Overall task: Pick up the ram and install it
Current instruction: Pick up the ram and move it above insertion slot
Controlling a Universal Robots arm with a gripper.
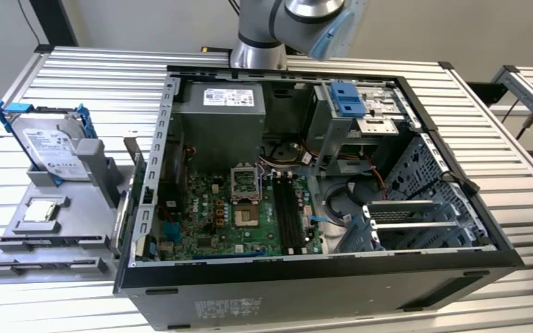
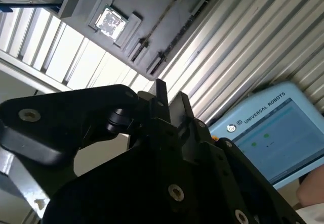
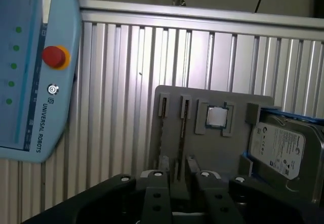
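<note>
One worry: my gripper (image 3: 178, 183) hangs released, empty, while the ram (image 3: 185, 125) seems edge-on in the tray (image 3: 202, 148), centre frame; I reckon an off-line approach could clip and tilt it.

1. A big open computer box (image 1: 322, 291) lies on a silver ridged table (image 1: 91, 69).
2. Inside it sits a green board (image 1: 202, 229), with a grey power box (image 1: 220, 118) just beside it.
3. A grey tray (image 1: 77, 222) rests on the table, at the exterior view's left of the computer box.
4. A silver hard drive (image 1: 49, 146) with blue rails stands tilted in the tray.
5. A small shiny chip (image 1: 42, 210) lies in the tray near the drive.
</note>
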